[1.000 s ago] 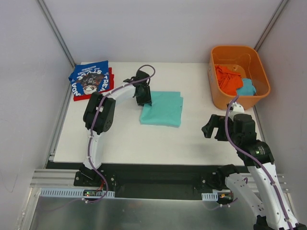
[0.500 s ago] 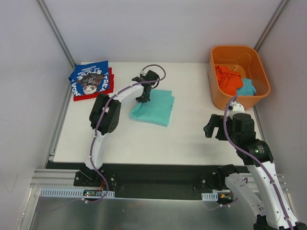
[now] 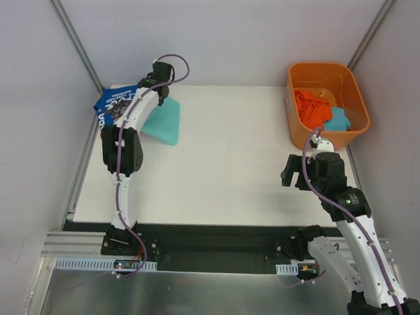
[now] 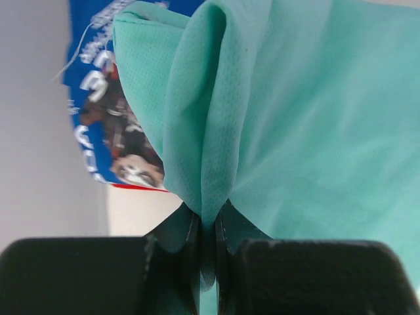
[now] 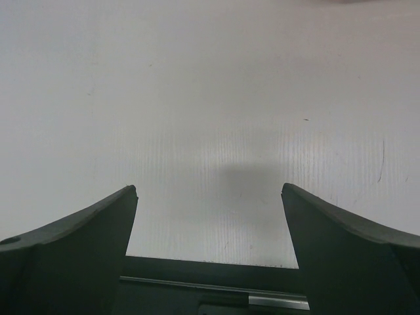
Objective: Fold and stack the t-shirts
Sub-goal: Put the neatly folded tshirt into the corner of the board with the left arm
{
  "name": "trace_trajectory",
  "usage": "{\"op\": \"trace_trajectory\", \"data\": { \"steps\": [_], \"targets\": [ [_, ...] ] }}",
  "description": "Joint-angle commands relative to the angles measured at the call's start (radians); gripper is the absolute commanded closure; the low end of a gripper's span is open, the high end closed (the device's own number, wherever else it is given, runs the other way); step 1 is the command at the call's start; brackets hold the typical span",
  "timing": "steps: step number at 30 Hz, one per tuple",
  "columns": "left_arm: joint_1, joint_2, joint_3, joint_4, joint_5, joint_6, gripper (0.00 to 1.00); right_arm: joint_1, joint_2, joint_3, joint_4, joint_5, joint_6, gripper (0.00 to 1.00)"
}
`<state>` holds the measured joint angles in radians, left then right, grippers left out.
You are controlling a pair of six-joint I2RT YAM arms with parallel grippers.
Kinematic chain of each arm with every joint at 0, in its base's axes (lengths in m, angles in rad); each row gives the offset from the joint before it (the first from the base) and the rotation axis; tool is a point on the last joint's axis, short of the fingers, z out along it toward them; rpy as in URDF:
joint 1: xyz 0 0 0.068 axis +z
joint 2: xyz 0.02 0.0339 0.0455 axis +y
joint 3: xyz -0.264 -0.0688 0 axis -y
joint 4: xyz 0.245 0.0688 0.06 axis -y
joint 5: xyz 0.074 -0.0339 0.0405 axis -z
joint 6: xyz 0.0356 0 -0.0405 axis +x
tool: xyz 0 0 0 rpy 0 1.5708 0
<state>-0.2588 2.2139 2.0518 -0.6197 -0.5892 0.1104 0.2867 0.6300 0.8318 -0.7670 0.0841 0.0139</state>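
My left gripper is shut on a bunched edge of the mint-teal t-shirt. It holds the shirt at the far left of the table, hanging beside and partly over the folded royal-blue t-shirt with white lettering. A thin red t-shirt edge shows under the blue one in the left wrist view. My right gripper is open and empty over bare table at the right, near the front edge.
The orange plastic tub stands at the back right with orange-red cloth and teal cloth inside. White walls close the table on both sides. A dark rail runs along the near edge.
My left gripper has carried the mint-teal t-shirt from the table's middle back and to the left, up to the blue t-shirt pile. The right arm has barely moved.
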Motion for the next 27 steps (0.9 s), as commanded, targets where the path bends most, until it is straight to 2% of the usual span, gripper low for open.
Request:
{"op": "trace_trajectory", "data": {
  "steps": [1, 5, 12, 19, 27],
  "targets": [
    [0.068, -0.077, 0.122, 0.023, -0.037, 0.198, 1.0, 0.005, 0.019, 0.02, 0.026, 0.037, -0.032, 0.04],
    [0.124, -0.076, 0.191, 0.044, -0.026, 0.268, 1.0, 0.003, 0.039, 0.02, 0.026, 0.037, -0.032, 0.04],
    [0.13, -0.083, 0.275, 0.049, -0.02, 0.338, 1.0, 0.005, 0.066, 0.023, 0.017, 0.043, -0.031, 0.04],
    [0.173, -0.118, 0.317, 0.06, 0.034, 0.241, 1.0, 0.005, 0.066, 0.021, 0.014, 0.042, -0.028, 0.04],
    [0.253, -0.076, 0.303, 0.07, 0.123, 0.13, 1.0, 0.005, 0.073, 0.013, 0.006, 0.063, -0.019, 0.04]
  ]
}}
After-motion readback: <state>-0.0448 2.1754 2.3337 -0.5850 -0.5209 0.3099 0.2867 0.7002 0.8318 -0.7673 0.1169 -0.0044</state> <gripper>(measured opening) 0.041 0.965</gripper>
